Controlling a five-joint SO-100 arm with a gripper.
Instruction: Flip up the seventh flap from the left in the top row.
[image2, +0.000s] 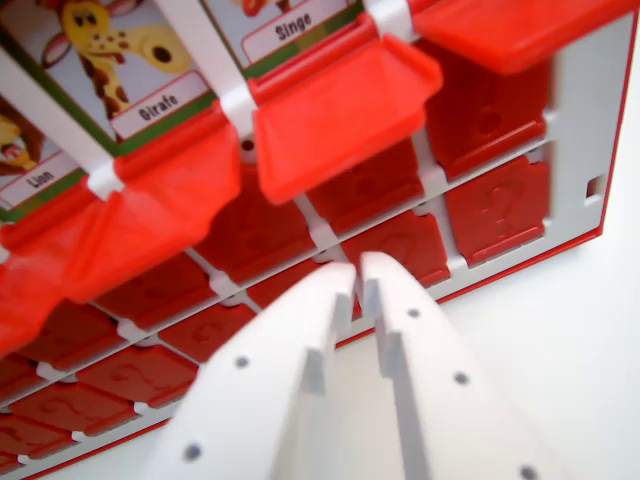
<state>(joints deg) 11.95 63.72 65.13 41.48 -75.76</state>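
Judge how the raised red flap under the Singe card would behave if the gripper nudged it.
The flap looks like thin moulded plastic, so probably stiff and light. It seems hinged at its top edge, so it would likely swing rather than slide. Its glossy face may let the gripper slip.

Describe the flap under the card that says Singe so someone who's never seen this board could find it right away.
Start from the red and white game board filling the wrist view. Along its upper row, find the picture card labelled Singe. The flap hinged just below it is a red tray-shaped piece tipped out toward the camera, lying more open and flatter than the closed red tiles beneath it, which carry faint question marks.
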